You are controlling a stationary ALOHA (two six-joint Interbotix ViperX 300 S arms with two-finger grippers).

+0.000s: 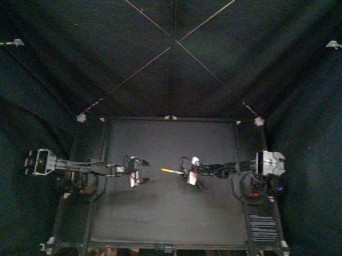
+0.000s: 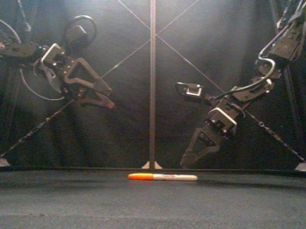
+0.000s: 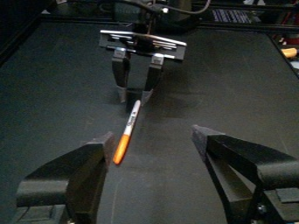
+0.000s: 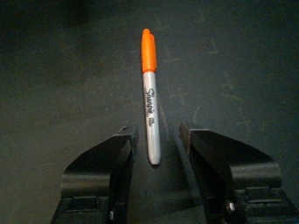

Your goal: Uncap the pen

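- Tabletop: black, with the pen lying on it.
- Left pincer: raised well clear of the tabletop, jaws spread wide, empty.
- Right pincer: lowered close to the tabletop, jaws apart, not clamped.
- Pen: lies flat between the two pincers. Its white barrel end sits between the right pincer's jaws, and its length points toward the left pincer.
- Cap: orange, seated on the pen at the end away from the right pincer, short of the left pincer.
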